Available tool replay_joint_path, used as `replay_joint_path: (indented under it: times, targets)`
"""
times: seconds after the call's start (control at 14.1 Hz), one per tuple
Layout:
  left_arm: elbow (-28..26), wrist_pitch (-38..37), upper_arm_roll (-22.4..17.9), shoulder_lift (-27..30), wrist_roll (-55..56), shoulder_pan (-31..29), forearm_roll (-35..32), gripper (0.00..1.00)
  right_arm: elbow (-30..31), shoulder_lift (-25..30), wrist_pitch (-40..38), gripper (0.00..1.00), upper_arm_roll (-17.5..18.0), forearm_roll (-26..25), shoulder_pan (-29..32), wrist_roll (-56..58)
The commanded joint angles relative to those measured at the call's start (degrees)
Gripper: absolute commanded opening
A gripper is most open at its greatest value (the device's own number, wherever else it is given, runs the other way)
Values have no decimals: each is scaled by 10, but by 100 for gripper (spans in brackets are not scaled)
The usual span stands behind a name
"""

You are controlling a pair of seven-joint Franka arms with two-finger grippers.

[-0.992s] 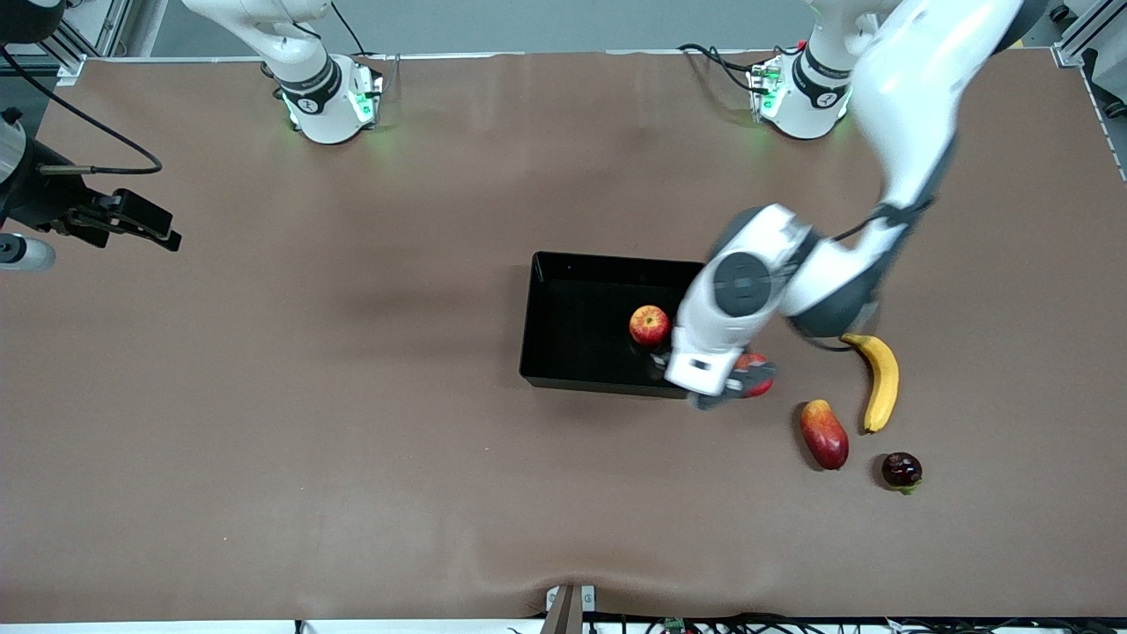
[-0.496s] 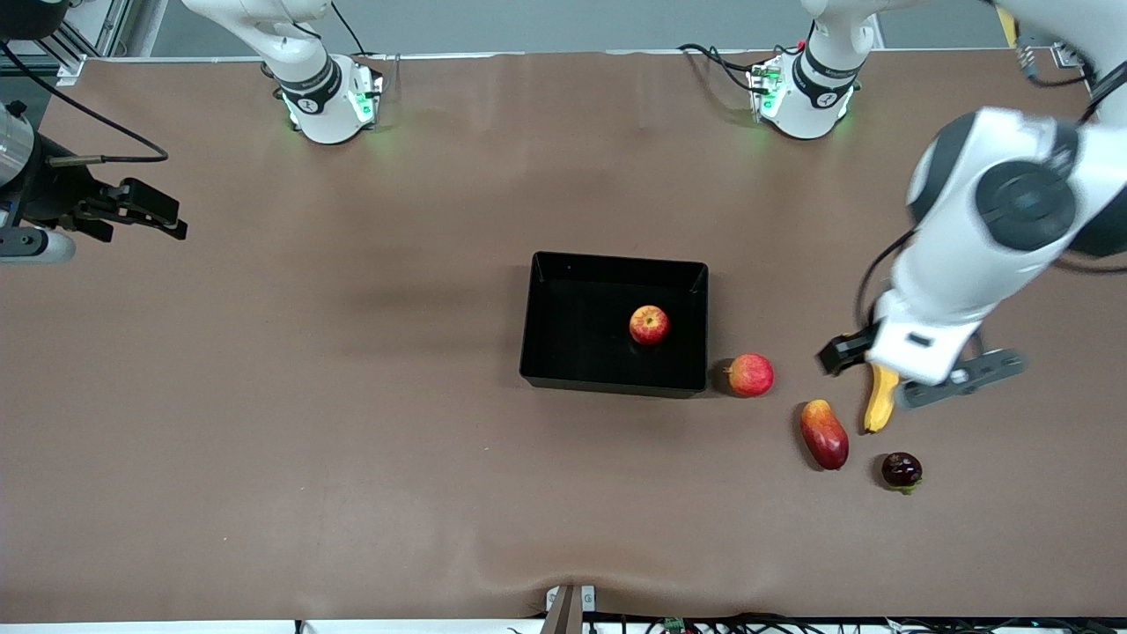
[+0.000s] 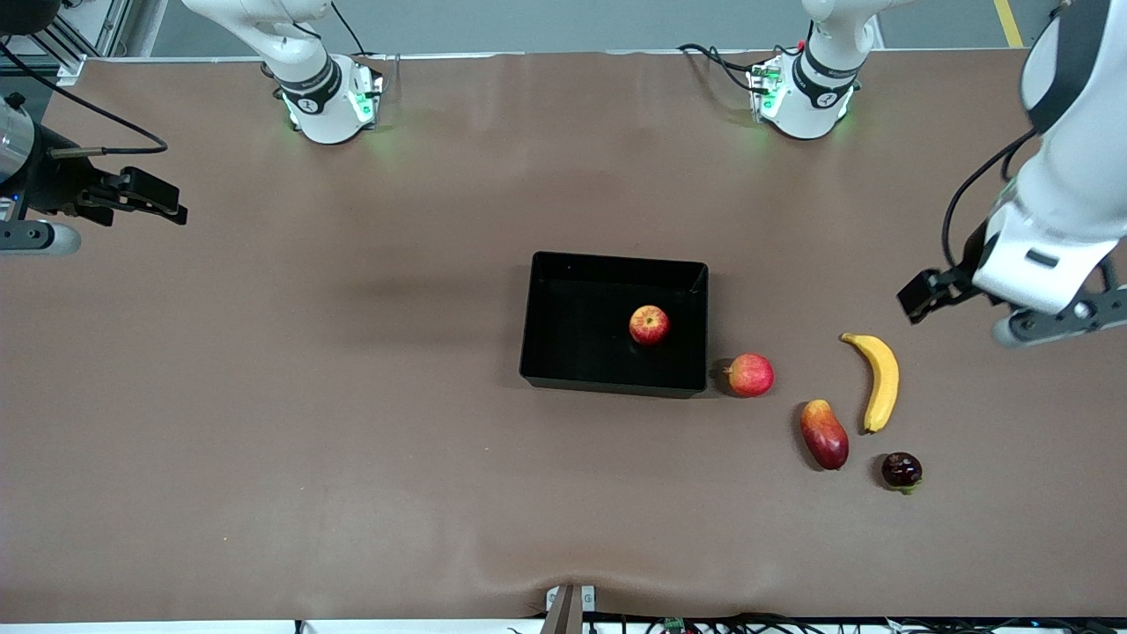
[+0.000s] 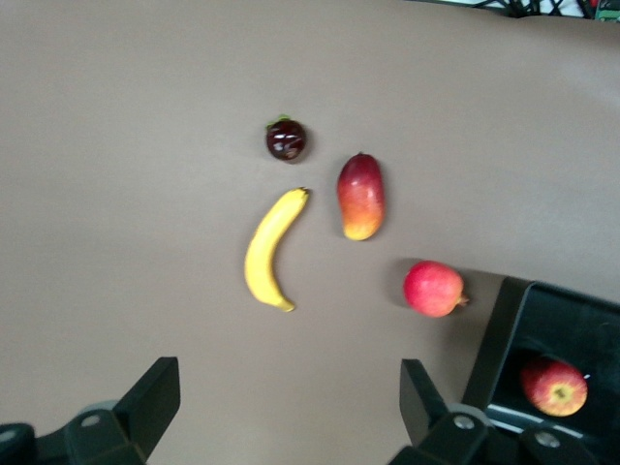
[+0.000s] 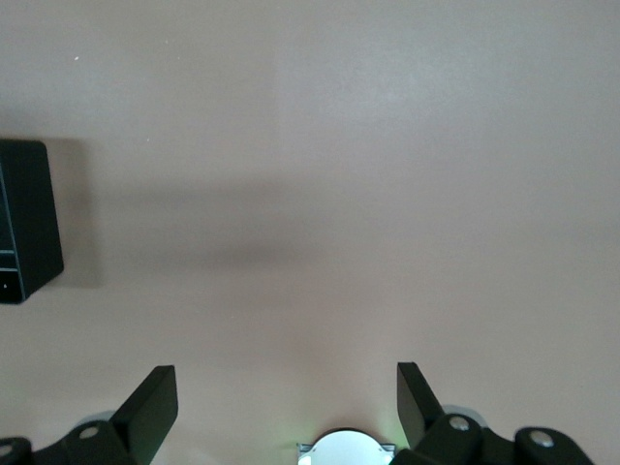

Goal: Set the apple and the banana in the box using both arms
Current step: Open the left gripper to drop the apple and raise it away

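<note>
The apple (image 3: 649, 325) lies in the black box (image 3: 572, 317) at the table's middle. It also shows in the left wrist view (image 4: 554, 386) inside the box (image 4: 504, 339). The banana (image 3: 876, 380) lies on the table toward the left arm's end, outside the box, and shows in the left wrist view (image 4: 269, 252). My left gripper (image 3: 1052, 324) is open and empty, up over bare table between the banana and the left arm's end; it shows in its wrist view (image 4: 289, 407). My right gripper (image 3: 35, 239) is open and empty, waiting over the right arm's end (image 5: 288, 407).
A pinkish-red round fruit (image 3: 750, 375) sits just outside the box wall. An oblong red-and-yellow fruit (image 3: 824, 433) and a small dark fruit (image 3: 902, 470) lie nearer the front camera, beside the banana. A corner of the box (image 5: 24, 218) shows in the right wrist view.
My left arm swung from over the box's edge, past the banana, out toward the left arm's end of the table. The fruits have not moved. The right arm barely shifted.
</note>
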State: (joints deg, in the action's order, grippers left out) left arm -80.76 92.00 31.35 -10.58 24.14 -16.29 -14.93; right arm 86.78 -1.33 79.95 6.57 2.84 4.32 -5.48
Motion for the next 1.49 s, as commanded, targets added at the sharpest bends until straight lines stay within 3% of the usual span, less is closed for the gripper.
replay_joint_path:
  times: [0.0,0.14,0.5,0.78,0.99,1.2,1.42]
  targets:
    - [-18,-23,-87,53,-77,37,53,100,-5,5,-11,100,7,-7,8,-25]
    - [-39,-35,-159,83,-138,73,106,100,-5,6,-14,100,5,-7,10,-23]
    - [-138,-29,-287,165,-165,165,146,100,-5,6,-17,100,8,-6,7,-23]
    - [-183,16,-289,159,-176,163,146,100,-19,0,-14,100,3,-2,20,-21]
    - [-186,56,-288,109,-176,161,144,100,-15,0,-12,100,4,3,19,-21]
    - [-220,142,-288,69,-176,159,137,100,-14,4,-13,100,-2,-3,3,-16]
    - [-279,273,-289,32,-177,144,136,100,-16,5,-12,100,-71,-4,-33,35]
